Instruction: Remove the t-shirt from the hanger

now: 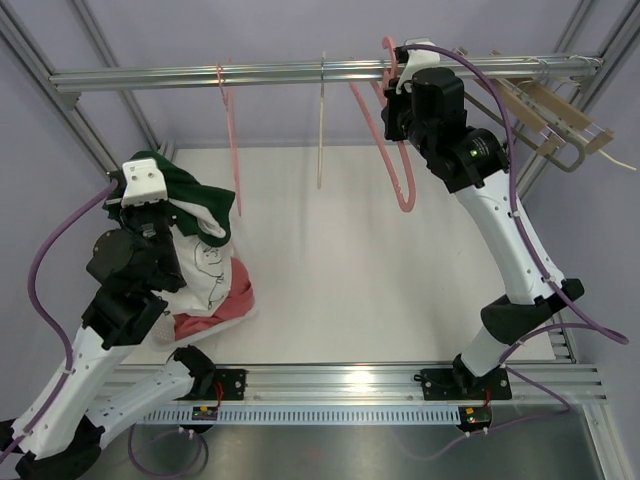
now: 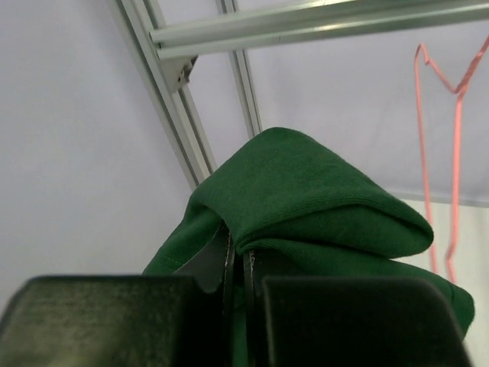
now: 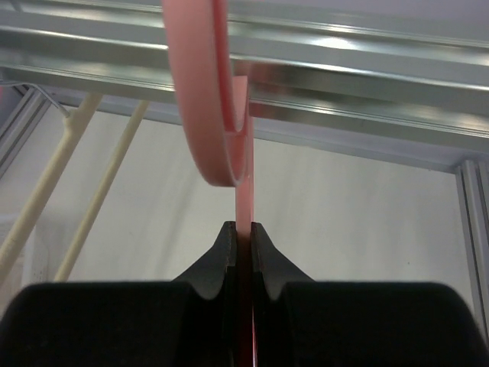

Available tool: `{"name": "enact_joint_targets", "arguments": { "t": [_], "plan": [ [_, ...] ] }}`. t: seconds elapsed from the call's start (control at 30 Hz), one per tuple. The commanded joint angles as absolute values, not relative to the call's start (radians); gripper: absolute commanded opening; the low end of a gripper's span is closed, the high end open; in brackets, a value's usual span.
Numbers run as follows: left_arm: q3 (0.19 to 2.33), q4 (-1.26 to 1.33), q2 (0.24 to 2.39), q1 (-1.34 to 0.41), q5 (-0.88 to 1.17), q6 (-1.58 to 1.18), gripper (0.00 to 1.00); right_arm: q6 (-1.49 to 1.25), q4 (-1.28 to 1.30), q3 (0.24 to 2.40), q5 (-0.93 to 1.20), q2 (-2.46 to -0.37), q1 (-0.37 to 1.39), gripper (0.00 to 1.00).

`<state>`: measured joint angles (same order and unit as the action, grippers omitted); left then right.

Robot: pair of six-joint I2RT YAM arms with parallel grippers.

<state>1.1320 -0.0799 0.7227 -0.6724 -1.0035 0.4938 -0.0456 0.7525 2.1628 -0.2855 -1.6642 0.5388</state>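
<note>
Up top there's a silver rail running straight across. A skinny pink hanger dangles off its left part, a cream hanger hangs near the middle, and some wooden hangers are bunched together at the far right end. Plain white tabletop underneath it all.

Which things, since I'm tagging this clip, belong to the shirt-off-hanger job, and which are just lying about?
In the job:
green t-shirt, clamped in the left gripper
thick pink hanger held up at the rail, clamped in the right gripper

Just there:
thin pink hanger
cream hanger
wooden hangers at the rail's right end
</note>
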Motion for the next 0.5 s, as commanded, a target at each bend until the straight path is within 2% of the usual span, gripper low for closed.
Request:
{"name": "enact_joint_targets", "arguments": {
  "t": [0.0,0.1,0.2,0.47],
  "plan": [
    [1.108,-0.179,0.690,-0.626,-1.045,0.276,0.00,-0.046,0.689,2.157,-0.239,-1.690,0.497,0.00],
    [1.111,-0.291,0.695,-0.575,-1.060,0.155,0.00,-0.051,0.672,2.137,-0.229,-1.695,0.485,0.00],
    [1.108,-0.408,0.725,-0.455,-1.034,0.045,0.00,-0.060,0.657,2.109,-0.219,-1.704,0.474,0.00],
    [1.032,-0.560,0.695,-0.299,-0.944,-0.169,0.00,-0.084,0.606,2.002,-0.215,-1.671,0.459,0.00]
  ]
}}
